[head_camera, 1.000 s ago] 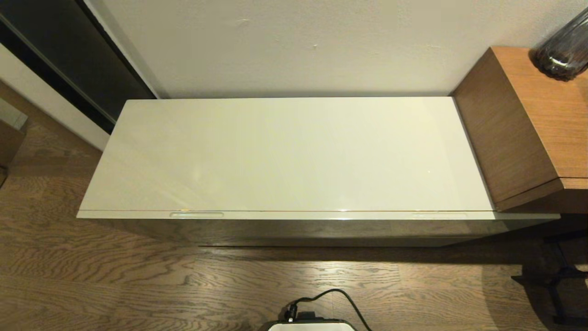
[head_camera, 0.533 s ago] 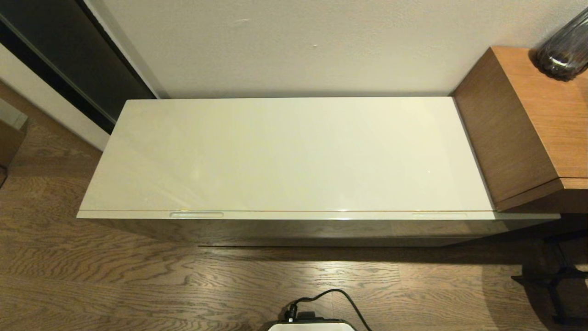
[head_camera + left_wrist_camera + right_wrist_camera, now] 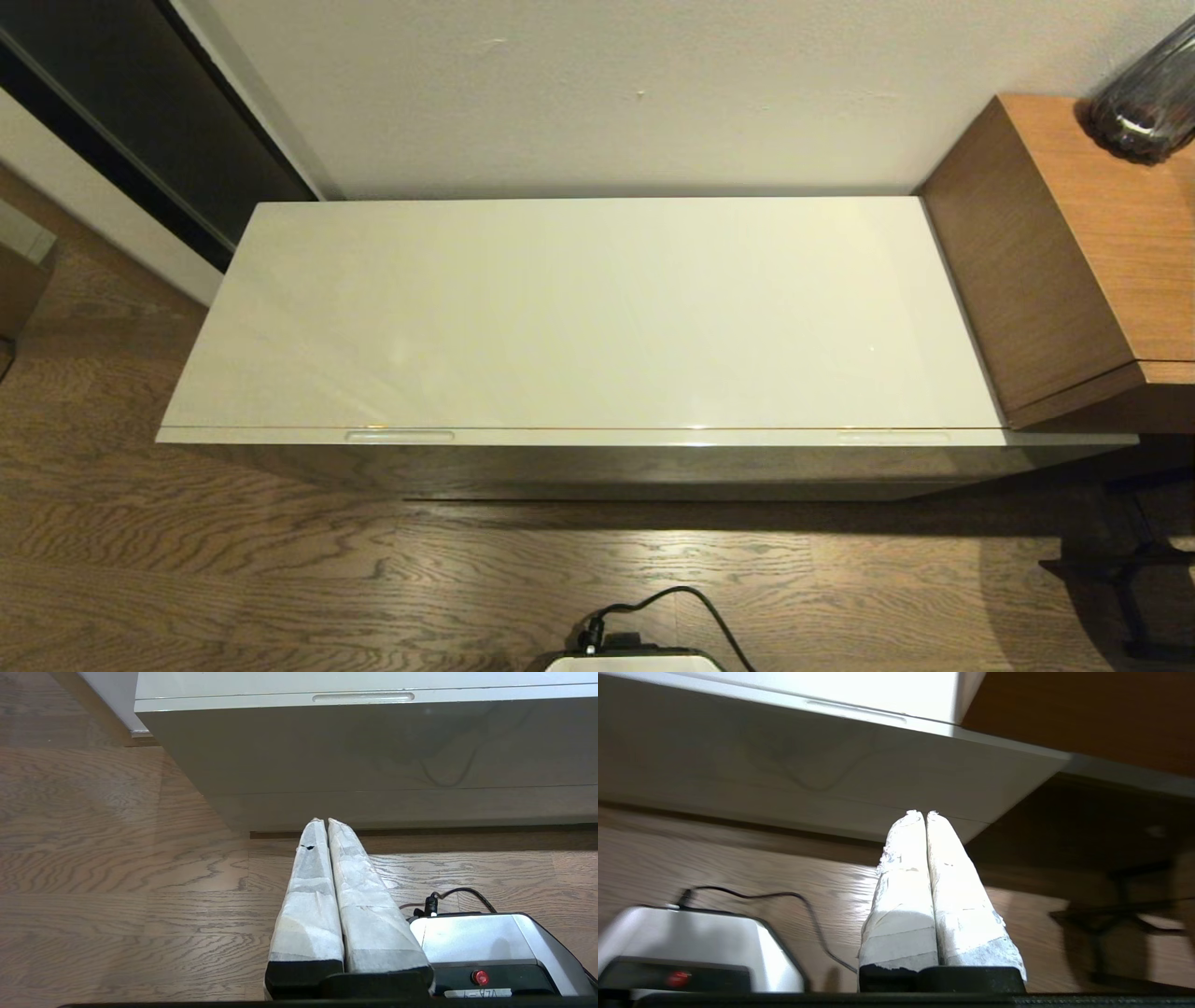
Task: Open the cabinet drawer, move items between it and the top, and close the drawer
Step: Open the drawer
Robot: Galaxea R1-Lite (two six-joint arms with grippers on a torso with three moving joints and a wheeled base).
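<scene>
The glossy cream top (image 3: 579,317) lies bare. Under its front edge the cabinet drawer (image 3: 597,437) is pushed in, showing its cream front strip and two recessed handle strips (image 3: 400,435) (image 3: 892,436). The slippers, tape roll and tissue pack are hidden. Neither arm shows in the head view. My left gripper (image 3: 325,820) is shut and empty, low over the floor in front of the cabinet, below the left handle strip (image 3: 363,697). My right gripper (image 3: 924,812) is likewise shut and empty, below the cabinet's right front corner.
A brown wooden unit (image 3: 1074,252) abuts the cabinet's right end, with a dark glass vase (image 3: 1144,98) on it. My white base with a black cable (image 3: 644,644) stands on the wood floor (image 3: 233,560). Dark metal legs (image 3: 1134,560) stand at the right.
</scene>
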